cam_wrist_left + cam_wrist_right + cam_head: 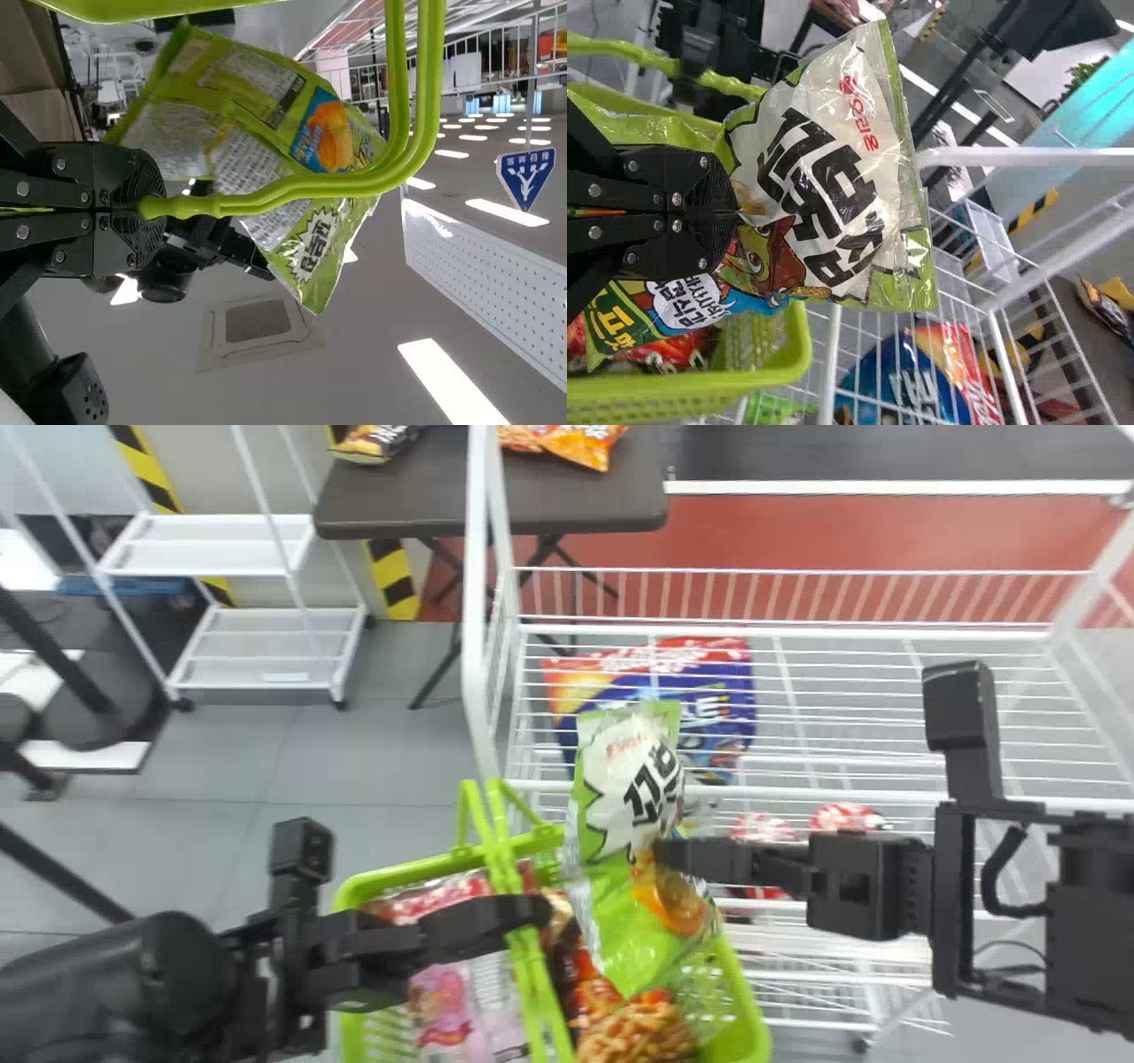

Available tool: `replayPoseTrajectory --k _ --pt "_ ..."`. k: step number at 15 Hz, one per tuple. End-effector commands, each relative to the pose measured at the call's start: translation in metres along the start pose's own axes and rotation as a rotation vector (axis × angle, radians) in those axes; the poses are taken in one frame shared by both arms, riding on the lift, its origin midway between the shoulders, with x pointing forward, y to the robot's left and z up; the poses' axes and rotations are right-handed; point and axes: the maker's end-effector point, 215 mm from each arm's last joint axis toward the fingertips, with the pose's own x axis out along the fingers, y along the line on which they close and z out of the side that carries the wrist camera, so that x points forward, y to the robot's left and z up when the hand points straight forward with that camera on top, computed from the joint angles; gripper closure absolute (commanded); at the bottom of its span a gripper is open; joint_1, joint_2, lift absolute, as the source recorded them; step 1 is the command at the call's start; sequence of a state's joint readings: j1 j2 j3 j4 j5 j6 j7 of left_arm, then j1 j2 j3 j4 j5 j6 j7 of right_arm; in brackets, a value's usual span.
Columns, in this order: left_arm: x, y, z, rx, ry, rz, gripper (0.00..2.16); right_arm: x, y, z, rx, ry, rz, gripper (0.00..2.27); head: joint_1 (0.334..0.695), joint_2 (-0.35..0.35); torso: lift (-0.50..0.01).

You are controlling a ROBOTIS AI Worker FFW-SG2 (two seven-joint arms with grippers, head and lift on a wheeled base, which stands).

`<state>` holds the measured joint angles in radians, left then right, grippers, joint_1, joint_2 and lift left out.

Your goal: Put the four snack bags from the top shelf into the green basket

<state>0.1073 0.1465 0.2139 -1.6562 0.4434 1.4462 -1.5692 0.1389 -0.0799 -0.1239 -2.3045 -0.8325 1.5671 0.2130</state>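
Right fingers clenched on a green snack bag, gripped around its middle; the bag hangs above the right part of the green basket, lower end over the opening. Left fingers closed on the basket's handle, basket on the near side of the white wire rack. Already in the basket: a red-and-white bag at far left, a pink bag nearer, a bag picturing crunchy snacks at near right. At least three inside, then; overlap makes an exact count unsure. If these are the task's other bags, the held one is the fourth and the job is nearly done: what remains is to lower it, let go and draw clear of the handle. A large blue-and-red bag lies behind rack wires; looks to be on a lower level, so probably no part of this, but I cannot be certain.
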Motion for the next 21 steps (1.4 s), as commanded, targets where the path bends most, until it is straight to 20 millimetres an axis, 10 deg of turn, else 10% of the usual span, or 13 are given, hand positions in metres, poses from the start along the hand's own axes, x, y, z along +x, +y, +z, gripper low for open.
replayPoseTrajectory --k 1,6,7,9,12,16,21 --pt "0.003 -0.005 0.0 -0.001 0.004 -0.021 2.15 0.023 0.002 -0.028 0.027 0.08 0.017 2.26 0.695 0.106 0.0" --pt "0.004 -0.007 0.0 -0.005 0.004 -0.028 2.15 0.057 -0.024 -0.064 0.039 0.205 -0.066 2.25 0.695 0.166 0.0" --pt "0.004 -0.007 0.0 -0.005 0.004 -0.028 2.15 0.061 -0.03 -0.065 0.029 0.218 -0.088 1.96 0.695 0.169 0.0" --pt "0.004 -0.008 0.0 -0.005 0.005 -0.031 2.15 0.066 -0.044 -0.069 -0.003 0.245 -0.147 0.02 0.695 0.171 0.0" --pt "0.004 -0.008 0.0 -0.005 0.005 -0.033 2.15 0.06 -0.04 -0.059 -0.01 0.219 -0.13 0.03 0.695 0.164 0.0" --pt "0.002 -0.008 0.0 -0.007 -0.002 -0.032 2.15 0.003 -0.045 0.001 -0.006 0.026 -0.124 0.05 0.695 0.141 0.0" --pt "0.001 -0.006 -0.001 -0.009 -0.002 -0.029 2.15 -0.098 -0.135 0.155 -0.341 -0.618 -0.525 0.05 0.695 -0.054 0.0"
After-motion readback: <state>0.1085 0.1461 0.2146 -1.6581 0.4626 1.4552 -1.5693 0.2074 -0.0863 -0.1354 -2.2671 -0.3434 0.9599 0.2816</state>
